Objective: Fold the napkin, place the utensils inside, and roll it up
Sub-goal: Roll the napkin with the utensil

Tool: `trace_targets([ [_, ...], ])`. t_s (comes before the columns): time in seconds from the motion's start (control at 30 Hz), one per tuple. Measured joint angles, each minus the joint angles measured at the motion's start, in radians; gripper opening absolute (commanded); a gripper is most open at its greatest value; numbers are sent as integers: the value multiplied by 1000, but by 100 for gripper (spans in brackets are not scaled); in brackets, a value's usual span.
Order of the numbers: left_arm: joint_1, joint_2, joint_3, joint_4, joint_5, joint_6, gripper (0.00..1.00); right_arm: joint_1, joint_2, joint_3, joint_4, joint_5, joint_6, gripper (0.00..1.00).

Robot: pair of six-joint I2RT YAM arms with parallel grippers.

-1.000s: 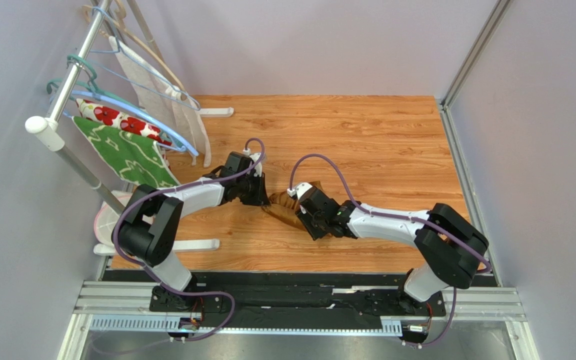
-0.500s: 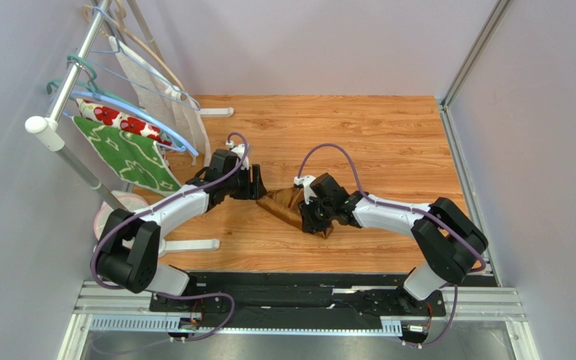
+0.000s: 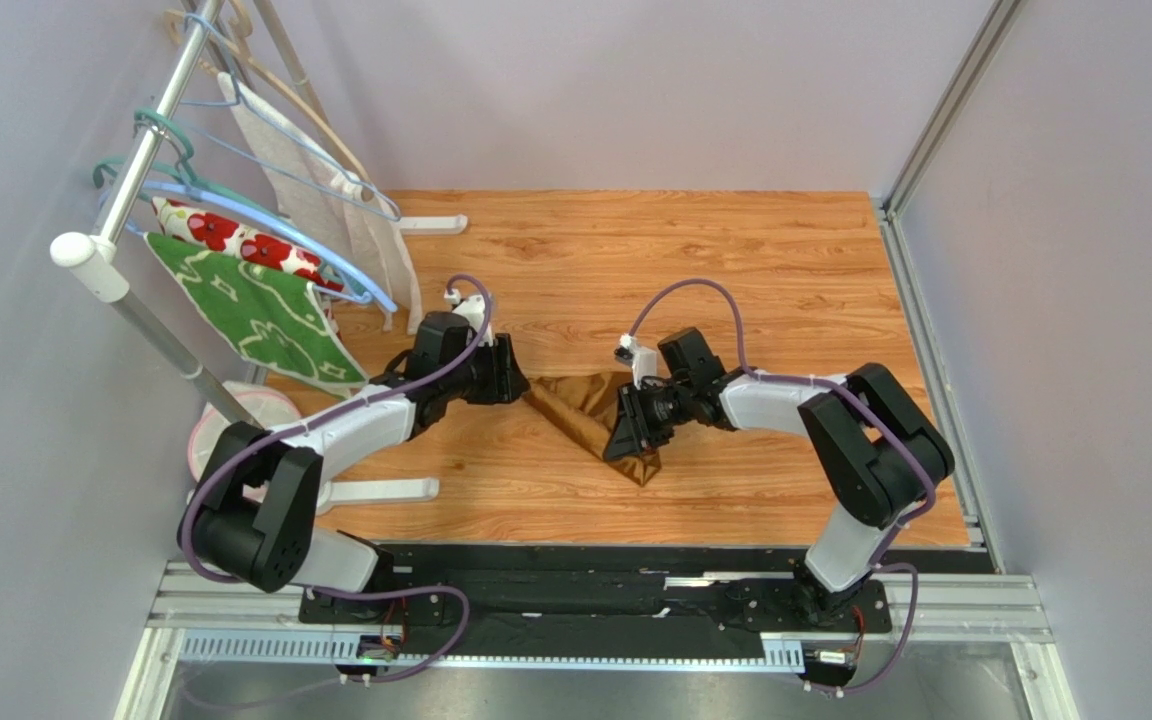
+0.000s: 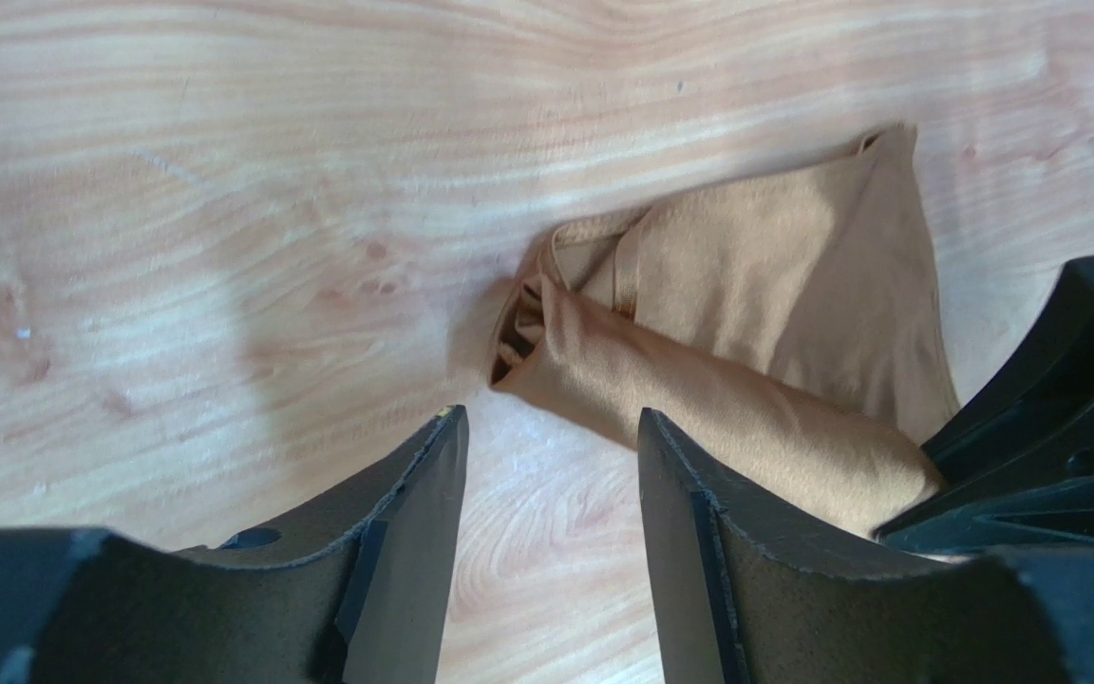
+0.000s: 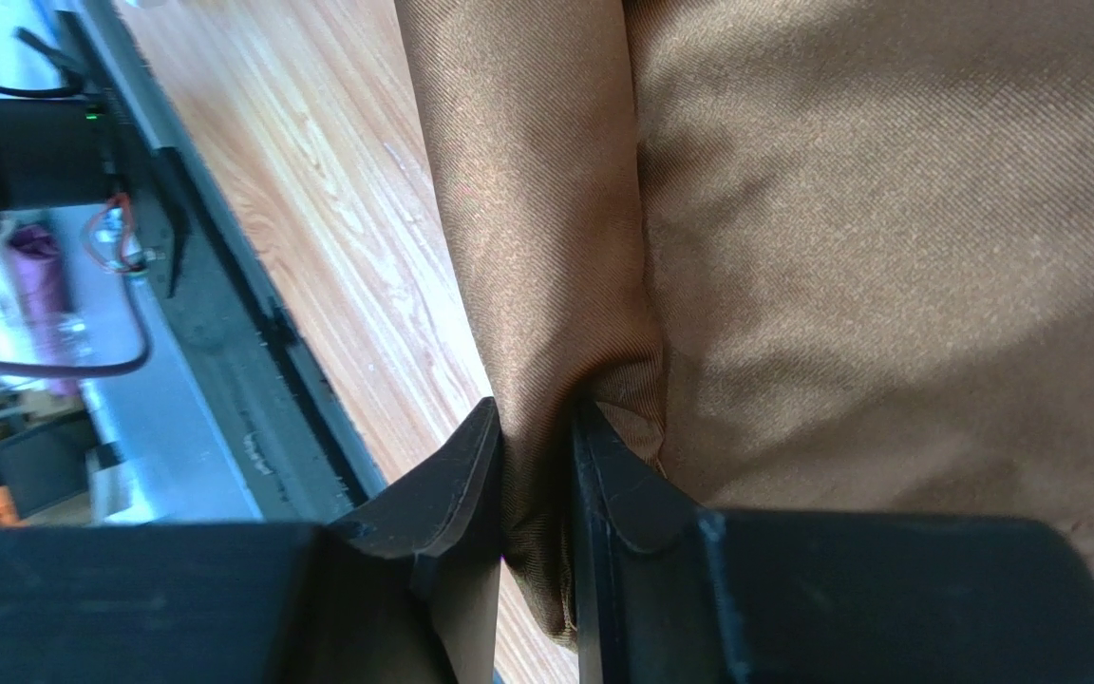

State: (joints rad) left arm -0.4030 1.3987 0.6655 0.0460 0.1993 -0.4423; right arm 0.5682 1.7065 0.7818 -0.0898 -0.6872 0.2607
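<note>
The golden-brown napkin (image 3: pixel 585 408) lies folded and partly rolled on the wooden table between the two arms. In the left wrist view the napkin (image 4: pixel 781 314) shows a rolled tube along its near edge with an open end facing my left gripper (image 4: pixel 550 435). The left gripper (image 3: pixel 519 378) is open and empty, just short of that end. My right gripper (image 3: pixel 633 438) is shut on the roll's other end; in the right wrist view the fingers pinch a thick fold of the napkin (image 5: pixel 853 214) at the gripper (image 5: pixel 536 428). No utensils are in view.
A clothes rack (image 3: pixel 117 225) stands at the left with a green leaf-patterned cloth (image 3: pixel 252 308), a white cloth with red flowers (image 3: pixel 229 236) and hangers. The rack's white feet (image 3: pixel 372 491) lie near the left arm. A wall rail (image 3: pixel 913 285) bounds the table at the right.
The left gripper has drawn back left off the napkin. The right gripper has turned nearly in place, holding the roll's end; the napkin now lies flatter and more spread.
</note>
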Motion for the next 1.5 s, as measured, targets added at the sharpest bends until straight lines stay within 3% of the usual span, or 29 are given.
trace_targets([
  [0.37, 0, 131, -1, 182, 17, -32, 44, -49, 69, 9, 27, -130, 55, 8],
  [0.57, 1, 211, 1, 255, 71, -65, 33, -50, 75, 10, 26, -141, 63, 9],
  [0.6, 1, 216, 1, 269, 79, -71, 27, -50, 76, 10, 24, -142, 64, 9],
  [0.67, 3, 226, 1, 299, 100, -84, 20, -50, 79, 13, 21, -143, 65, 14],
  [0.73, 4, 236, 1, 324, 120, -94, 3, -50, 79, 18, 13, -143, 65, 25],
  [0.83, 5, 255, 2, 351, 148, -105, 0, -50, 79, 26, -8, -127, 65, 39],
  [0.9, 5, 267, 3, 355, 162, -105, 0, -50, 74, 35, -40, -122, 67, 43],
  [1.03, 5, 275, 26, 324, 178, -97, 0, -44, 35, 61, -138, -60, 60, 49],
  [1.3, 5, 291, 84, 229, 192, -60, 0, 19, -94, 182, -372, 204, 5, 56],
  [1.5, 5, 301, 85, 200, 196, -53, 0, 217, -200, 246, -383, 484, -58, 56],
])
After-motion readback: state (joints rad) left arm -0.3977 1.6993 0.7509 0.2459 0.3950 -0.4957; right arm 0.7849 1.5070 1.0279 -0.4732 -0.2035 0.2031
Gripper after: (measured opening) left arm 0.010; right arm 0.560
